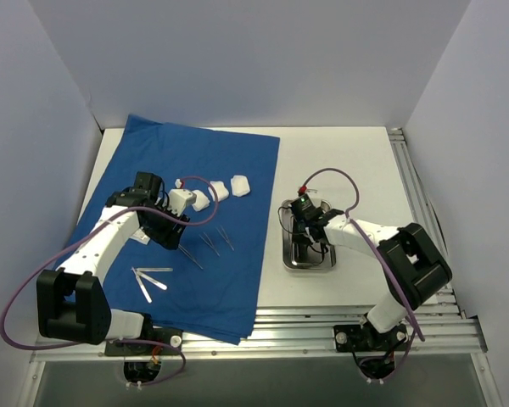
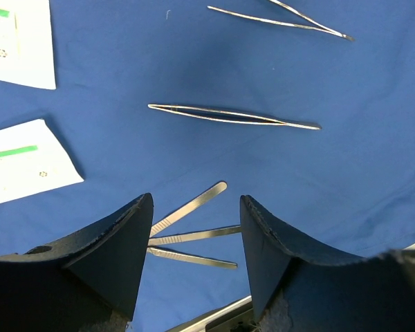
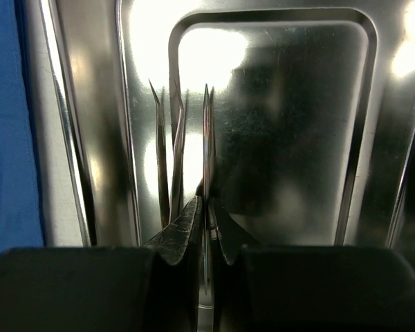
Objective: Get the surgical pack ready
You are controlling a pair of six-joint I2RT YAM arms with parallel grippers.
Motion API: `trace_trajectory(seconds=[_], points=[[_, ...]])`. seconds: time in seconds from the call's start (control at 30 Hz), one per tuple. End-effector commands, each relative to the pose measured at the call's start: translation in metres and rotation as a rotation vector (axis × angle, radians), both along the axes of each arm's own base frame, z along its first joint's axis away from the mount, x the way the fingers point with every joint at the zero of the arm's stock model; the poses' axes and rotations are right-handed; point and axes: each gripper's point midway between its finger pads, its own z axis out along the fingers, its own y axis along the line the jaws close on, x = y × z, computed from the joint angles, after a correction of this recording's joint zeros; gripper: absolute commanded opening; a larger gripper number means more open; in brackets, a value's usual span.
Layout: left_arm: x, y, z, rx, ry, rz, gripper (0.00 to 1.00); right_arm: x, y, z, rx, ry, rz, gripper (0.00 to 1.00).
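Note:
The royal-blue cloth lies spread flat on the left. On it are white gauze pads, thin tweezers and three flat steel handles. My left gripper hovers open and empty above the cloth. In the left wrist view it frames the handles, with tweezers and white packets beyond. The steel tray sits right of the cloth. My right gripper is low in the tray, shut on thin tweezers. Another pair lies in the tray.
White walls enclose the table on the left, back and right. Metal rails run along the right edge and the near edge. A purple cable loops above the right wrist.

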Motion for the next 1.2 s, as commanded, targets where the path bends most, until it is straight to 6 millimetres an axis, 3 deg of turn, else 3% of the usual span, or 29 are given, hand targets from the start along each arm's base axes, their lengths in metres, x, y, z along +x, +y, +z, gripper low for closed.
trace_trajectory(seconds=[0.0,0.07,0.3,0.4,0.5,0.63,0.7,0.8,0.83,0.93,0.97,1.0,1.03,1.07,1.1,1.13,1.17], points=[[0.009,0.001,0.007,0.003,-0.055,0.006,0.63,-0.007,-0.004,-0.008,-0.017,0.031,-0.004,0.0],[0.01,0.001,0.006,0.009,-0.054,0.008,0.63,-0.008,-0.004,-0.006,-0.019,0.029,-0.003,0.0],[0.011,0.002,0.007,0.013,-0.061,0.013,0.63,-0.005,-0.009,0.006,-0.038,0.007,-0.012,0.22],[0.01,0.002,0.006,0.015,-0.058,0.012,0.63,0.0,-0.008,0.017,-0.04,-0.008,-0.006,0.23],[0.01,0.004,0.005,0.02,-0.056,0.015,0.63,0.005,-0.006,0.032,-0.041,-0.032,0.001,0.23],[0.01,0.003,0.005,0.021,-0.056,0.014,0.63,0.015,0.002,0.068,-0.021,-0.096,0.021,0.23],[0.011,0.003,0.004,0.022,-0.058,0.016,0.63,0.022,0.015,0.093,-0.001,-0.162,0.045,0.25],[0.017,0.011,0.002,0.061,-0.064,0.06,0.63,0.024,0.055,0.113,0.033,-0.222,0.165,0.3],[0.023,0.022,0.001,0.119,-0.082,0.112,0.63,0.021,0.073,0.115,0.041,-0.232,0.229,0.33],[0.035,0.052,-0.001,0.251,-0.11,0.238,0.63,0.021,0.115,0.108,0.059,-0.209,0.344,0.38],[0.039,0.059,-0.001,0.27,-0.114,0.271,0.63,0.014,0.133,0.091,0.035,-0.173,0.409,0.4],[0.041,0.073,0.0,0.283,-0.118,0.325,0.63,0.018,0.149,0.098,0.046,-0.192,0.437,0.41],[0.045,0.081,0.003,0.28,-0.13,0.373,0.63,0.016,0.16,0.094,0.037,-0.185,0.467,0.41],[0.046,0.088,0.007,0.26,-0.141,0.412,0.63,0.009,0.174,0.076,0.004,-0.157,0.523,0.42],[0.048,0.095,0.011,0.237,-0.15,0.445,0.63,0.012,0.187,0.082,0.008,-0.176,0.541,0.42],[0.046,0.121,0.015,0.212,-0.15,0.547,0.63,0.011,0.194,0.077,-0.003,-0.169,0.559,0.42],[0.049,0.123,0.022,0.143,-0.165,0.578,0.63,0.007,0.2,0.058,-0.04,-0.135,0.587,0.43]])
